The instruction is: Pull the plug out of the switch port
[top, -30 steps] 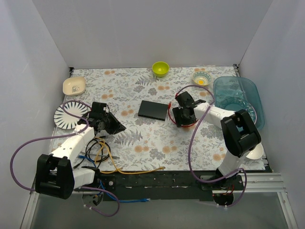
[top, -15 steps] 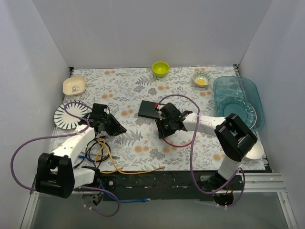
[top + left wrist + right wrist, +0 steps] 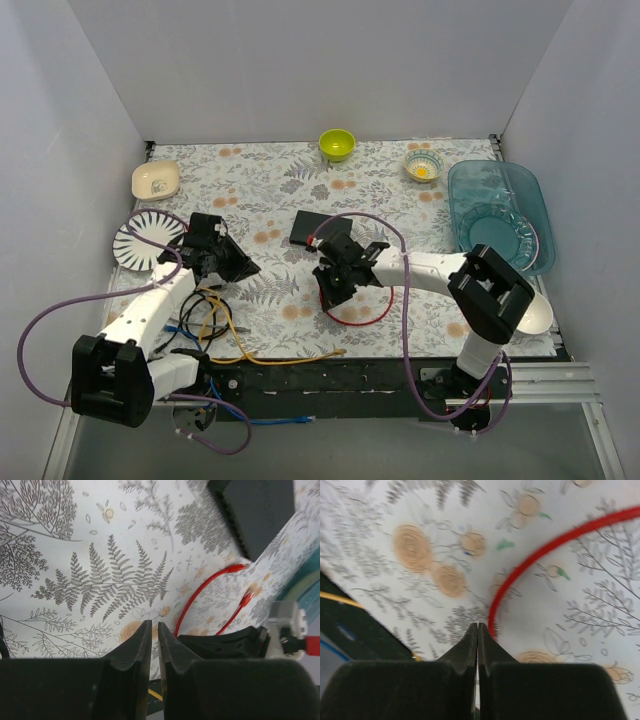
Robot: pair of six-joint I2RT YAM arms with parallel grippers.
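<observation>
The black switch (image 3: 320,229) lies flat at mid-table; the left wrist view catches it (image 3: 260,510) at upper right. A red cable (image 3: 375,318) curls in a loop in front of it. In the left wrist view the red cable (image 3: 192,597) has one plug end (image 3: 235,568) at the switch's corner; whether it sits in a port I cannot tell. A second red plug end (image 3: 246,600) lies loose on the cloth. My right gripper (image 3: 330,290) is shut and empty, with the cable (image 3: 545,549) passing just beside its tips (image 3: 478,626). My left gripper (image 3: 245,268) (image 3: 154,625) is shut and empty.
A green bowl (image 3: 337,144) and a small patterned bowl (image 3: 423,165) stand at the back, with a blue tub (image 3: 495,210) at the right. A tan dish (image 3: 156,180) and striped plate (image 3: 135,243) sit left. Tangled cables (image 3: 210,318) lie near the left arm.
My right arm swung from right of the switch to just in front of it and shut its jaws. The red cable went with it and now loops in front. The left arm barely moved.
</observation>
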